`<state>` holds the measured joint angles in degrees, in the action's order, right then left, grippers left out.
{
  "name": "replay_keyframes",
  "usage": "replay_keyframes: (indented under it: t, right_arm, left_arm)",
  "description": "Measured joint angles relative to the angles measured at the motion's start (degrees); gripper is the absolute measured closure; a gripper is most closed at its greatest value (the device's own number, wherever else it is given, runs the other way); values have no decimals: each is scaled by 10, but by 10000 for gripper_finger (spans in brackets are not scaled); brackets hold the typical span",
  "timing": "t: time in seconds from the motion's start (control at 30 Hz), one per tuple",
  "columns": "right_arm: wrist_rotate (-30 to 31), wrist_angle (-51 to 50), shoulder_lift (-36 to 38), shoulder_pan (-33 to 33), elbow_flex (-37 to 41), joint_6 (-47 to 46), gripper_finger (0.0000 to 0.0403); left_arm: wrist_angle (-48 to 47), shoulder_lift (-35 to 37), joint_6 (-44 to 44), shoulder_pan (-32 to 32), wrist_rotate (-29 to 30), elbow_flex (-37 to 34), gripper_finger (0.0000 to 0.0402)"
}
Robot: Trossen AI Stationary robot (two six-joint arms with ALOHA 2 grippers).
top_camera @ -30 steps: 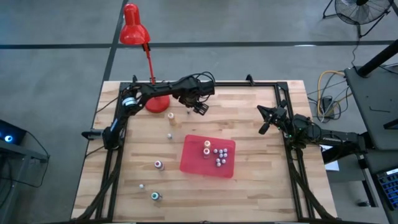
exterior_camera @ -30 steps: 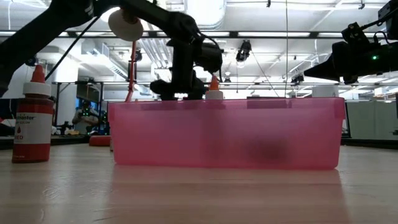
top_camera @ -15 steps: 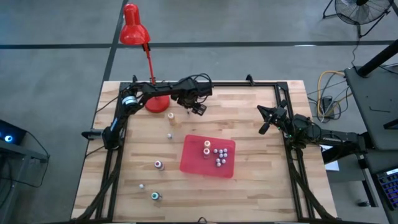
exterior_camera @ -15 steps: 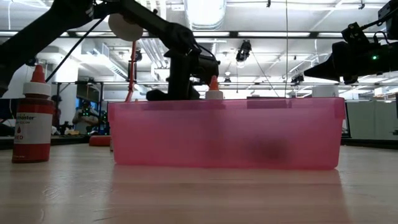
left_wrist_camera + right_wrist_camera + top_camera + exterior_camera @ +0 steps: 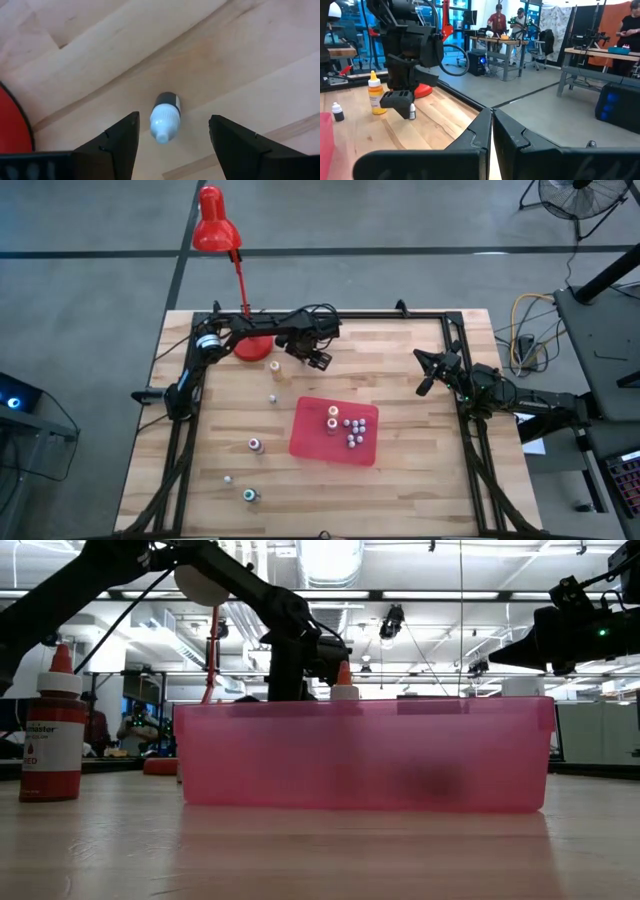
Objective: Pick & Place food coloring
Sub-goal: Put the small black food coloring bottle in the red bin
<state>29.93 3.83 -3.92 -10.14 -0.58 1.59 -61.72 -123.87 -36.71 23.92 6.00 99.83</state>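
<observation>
Near the red lamp's base (image 5: 252, 345), the left gripper (image 5: 172, 135) hung, fingers apart, over a small white-capped bottle (image 5: 165, 116); the right gripper (image 5: 491, 131) waited, fingers together.

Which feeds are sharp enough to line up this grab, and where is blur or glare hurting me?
Left wrist view: the small white-capped bottle is slightly soft between the open jaws, which are sharp. Low view: bright ceiling lights glare behind; the translucent pink bin smears what is behind it. High view: evenly lit, bottles tiny.

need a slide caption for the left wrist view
Left gripper, fingers open, hovering over a small white-capped bottle standing on the wooden table.
</observation>
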Motion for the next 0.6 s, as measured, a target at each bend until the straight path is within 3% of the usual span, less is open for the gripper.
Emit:
replay_keyframes:
  t: [0.6]
  right_arm:
    - [0,0,0,0,0,3,394]
  left_arm:
    - [9,0,-13,0,21,-7,319]
